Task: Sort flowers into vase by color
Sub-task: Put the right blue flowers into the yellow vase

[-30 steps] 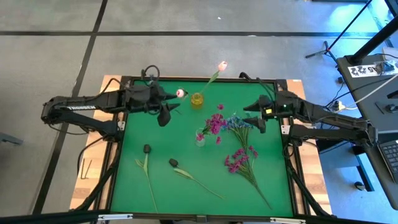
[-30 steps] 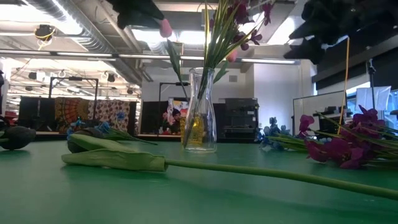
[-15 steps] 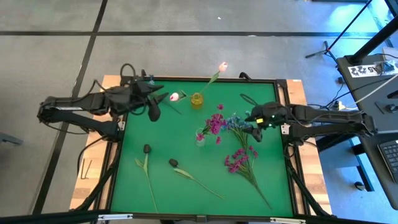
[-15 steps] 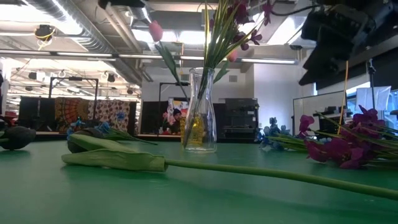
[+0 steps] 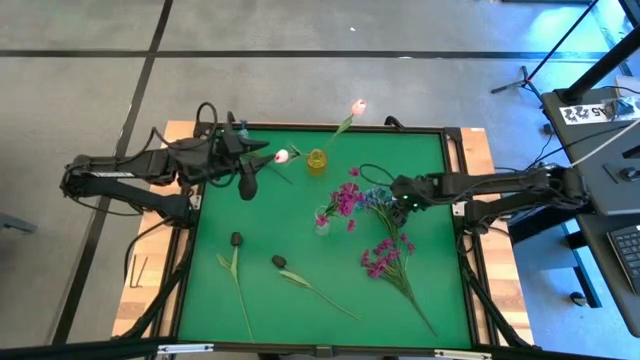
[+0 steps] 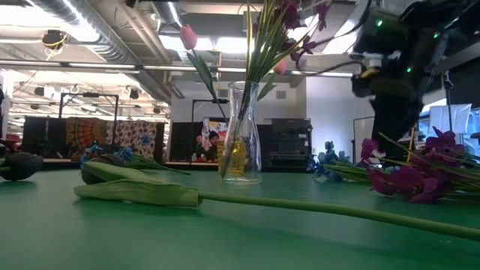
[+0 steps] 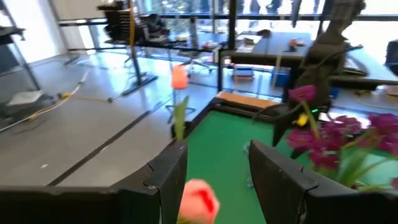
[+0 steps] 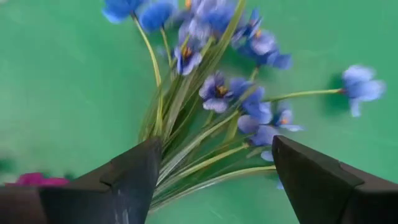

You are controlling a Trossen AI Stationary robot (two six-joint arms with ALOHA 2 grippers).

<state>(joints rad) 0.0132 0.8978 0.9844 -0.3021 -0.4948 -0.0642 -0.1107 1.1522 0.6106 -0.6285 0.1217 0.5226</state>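
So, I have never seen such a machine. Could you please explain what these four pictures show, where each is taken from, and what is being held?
It is a robot with two dark arms at a green table. One picture looks straight down, one looks level across the tabletop, and two come from cameras on the arms' wrists.

The left tool is at the table's far left, with a pink tulip bud just beside it; whether it grips the stem is not clear. The right tool is open, low over the blue flowers, holding nothing.

A yellow vase holds a pink tulip; a clear vase holds magenta flowers. More magenta flowers and two dark buds lie on the table.
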